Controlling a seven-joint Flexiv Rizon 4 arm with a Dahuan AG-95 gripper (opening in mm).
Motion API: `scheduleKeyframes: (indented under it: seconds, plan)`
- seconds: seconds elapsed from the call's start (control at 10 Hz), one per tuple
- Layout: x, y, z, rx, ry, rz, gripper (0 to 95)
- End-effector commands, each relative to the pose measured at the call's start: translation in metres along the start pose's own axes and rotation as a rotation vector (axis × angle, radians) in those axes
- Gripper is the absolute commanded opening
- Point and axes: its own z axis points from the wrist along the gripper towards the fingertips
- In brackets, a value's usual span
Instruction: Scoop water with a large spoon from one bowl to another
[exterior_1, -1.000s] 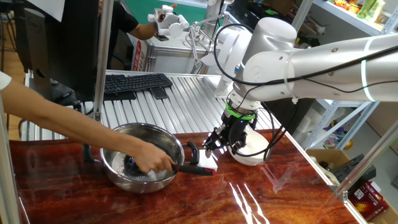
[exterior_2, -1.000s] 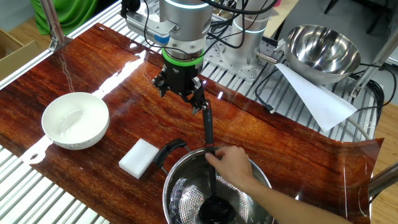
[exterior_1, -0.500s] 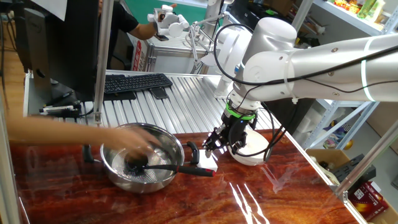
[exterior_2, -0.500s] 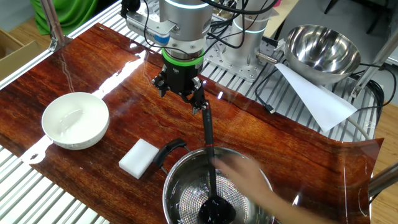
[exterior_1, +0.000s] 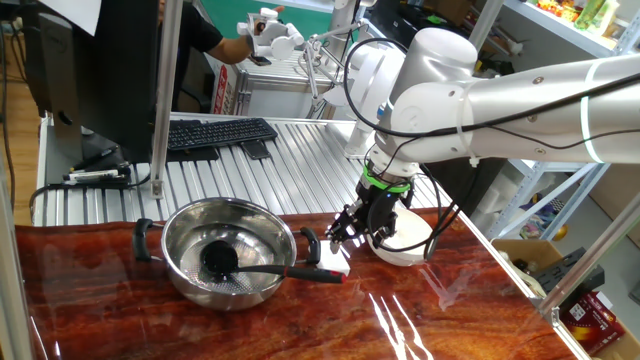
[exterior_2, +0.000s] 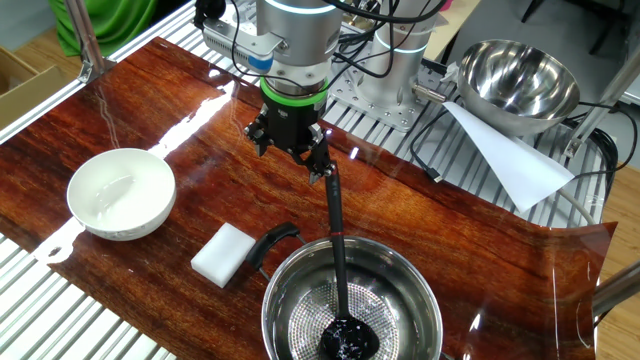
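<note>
The person's arm that reached into the steel bowl (exterior_1: 228, 262) a second ago is gone now; half a second back it was only a blur pulling away. With the hand out, the black ladle (exterior_1: 262, 266) lies by itself, its round cup resting on the dotted bottom of the bowl and its thin handle leaning up over the rim nearest the robot. The red tip pokes out past the rim, close to the bowl's black side handle. The arm itself has not shifted between the frames.

The gripper (exterior_2: 290, 158) hangs pointing straight down over the red-brown tabletop (exterior_2: 150, 100), its 2 fingers spread wide with nothing between them. From the other fixed view the far end of the ladle's handle appears just below one fingertip; I cannot tell whether they touch.

Counting what sits on the wood: 1 steel bowl with 2 black side handles, 1 ladle inside it, 1 small white bowl (exterior_2: 121, 194), and 1 white rectangular block (exterior_2: 224, 253). The block lies between the 2 bowls, just beside the steel one's handle. The white bowl stands well apart from the steel bowl, toward the table's edge.

Off the wood, a 2nd steel bowl (exterior_2: 516, 84) rests on the slatted metal surface behind the arm, with a white paper sheet (exterior_2: 508, 155) spread under it. 1 black keyboard (exterior_1: 218, 132) lies on the slats in the other direction.
</note>
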Motion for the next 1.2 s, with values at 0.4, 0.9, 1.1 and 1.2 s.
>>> scheduleKeyframes:
  seconds: [0.4, 0.9, 1.1, 1.2]
  plan:
    - [0.0013, 0.0006, 0.0004, 0.092, 0.084, -0.095, 0.0]
    - [0.0048, 0.0034, 0.0013, 0.093, 0.083, -0.087, 0.0]
    - [0.0054, 0.0043, 0.0011, 0.093, 0.083, -0.084, 0.0]
    - [0.0057, 0.0047, 0.001, 0.093, 0.083, -0.083, 0.0]
